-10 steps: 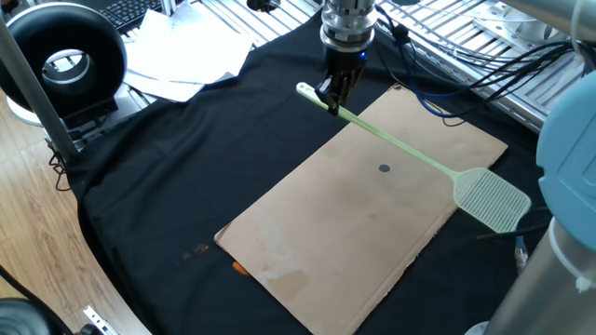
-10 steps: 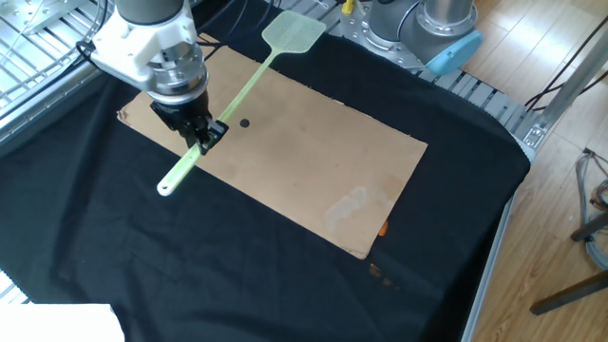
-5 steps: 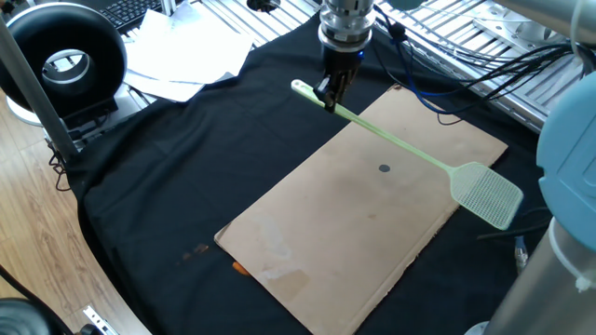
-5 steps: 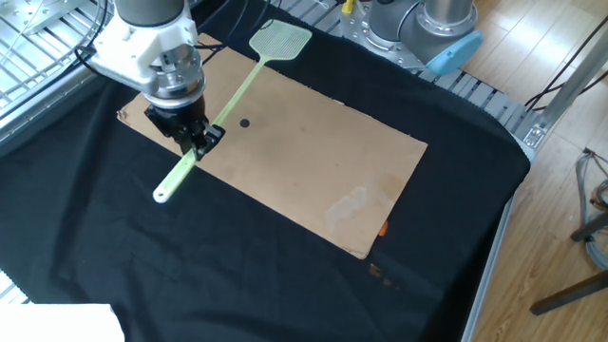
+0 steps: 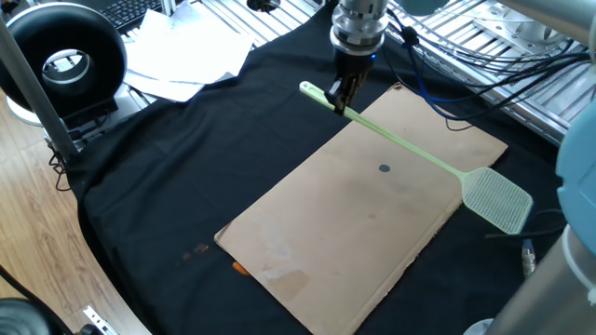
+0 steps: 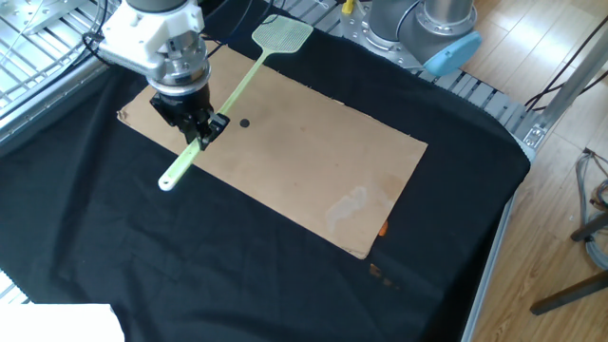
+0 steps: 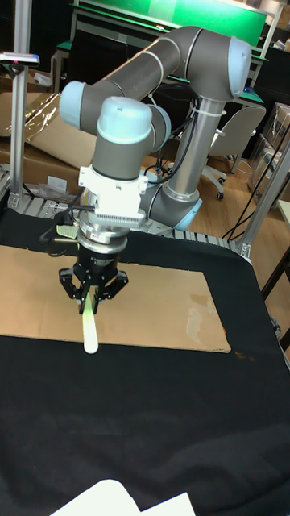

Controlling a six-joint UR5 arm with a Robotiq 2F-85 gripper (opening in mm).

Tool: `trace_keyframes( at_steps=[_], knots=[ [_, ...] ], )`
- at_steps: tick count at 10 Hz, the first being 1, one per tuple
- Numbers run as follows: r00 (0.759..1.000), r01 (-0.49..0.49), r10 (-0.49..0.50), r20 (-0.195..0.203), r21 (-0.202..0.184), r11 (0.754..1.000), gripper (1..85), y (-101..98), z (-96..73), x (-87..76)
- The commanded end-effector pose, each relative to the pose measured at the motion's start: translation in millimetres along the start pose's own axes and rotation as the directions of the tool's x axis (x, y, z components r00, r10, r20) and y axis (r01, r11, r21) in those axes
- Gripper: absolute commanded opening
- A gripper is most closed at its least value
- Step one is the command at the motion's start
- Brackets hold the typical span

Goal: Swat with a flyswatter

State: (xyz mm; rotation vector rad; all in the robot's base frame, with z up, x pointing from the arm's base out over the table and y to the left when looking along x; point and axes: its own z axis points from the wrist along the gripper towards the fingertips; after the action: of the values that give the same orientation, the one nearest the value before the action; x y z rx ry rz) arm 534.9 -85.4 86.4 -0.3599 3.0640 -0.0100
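The pale green flyswatter [image 5: 410, 149] stretches across the brown cardboard sheet [image 5: 354, 223], its mesh head [image 5: 496, 199] past the sheet's right edge. From the other side the flyswatter [image 6: 237, 85] runs from its head [image 6: 282, 35] down to the handle end [image 6: 169, 180]. My gripper [image 5: 343, 96] is shut on the handle near that end, also visible as the gripper [image 6: 201, 138] and, in the tall view, the gripper [image 7: 93, 295] with the handle end [image 7: 89, 332] poking out below. A small dark dot [image 5: 385, 168] marks the cardboard under the handle.
Black cloth [image 5: 205, 177] covers the table. White papers [image 5: 186, 60] and a black ring-shaped device [image 5: 65, 56] lie at the far left. Cables [image 5: 466, 84] trail behind the cardboard. The arm's blue-capped base [image 6: 446, 38] stands by the table's far edge.
The gripper has shifted slightly right with the handle, and the swatter head has swung back outward and lower after moving inward half a second ago.
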Motion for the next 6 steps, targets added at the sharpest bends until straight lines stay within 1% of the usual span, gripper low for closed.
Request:
trace_keyframes(
  at_steps=[1,2,3,4,5,6],
  knots=[
    [1.000,0.013,-0.013,0.017,0.009,1.000,1.3,-7.7,-1.3,-0.1],
    [1.000,0.013,-0.013,0.012,0.004,1.000,1.3,-2.4,3.7,-13.5],
    [1.000,0.013,-0.013,0.018,-0.001,1.000,1.3,6.5,9.6,-27.8],
    [1.000,0.011,-0.011,0.024,-0.004,1.000,1.3,14.1,14.0,-37.5],
    [1.000,0.011,-0.011,0.021,-0.001,1.000,1.3,12.6,14.8,-37.0],
    [1.000,0.006,-0.006,0.009,-0.008,1.000,1.3,7.3,10.5,-24.5]
  ],
)
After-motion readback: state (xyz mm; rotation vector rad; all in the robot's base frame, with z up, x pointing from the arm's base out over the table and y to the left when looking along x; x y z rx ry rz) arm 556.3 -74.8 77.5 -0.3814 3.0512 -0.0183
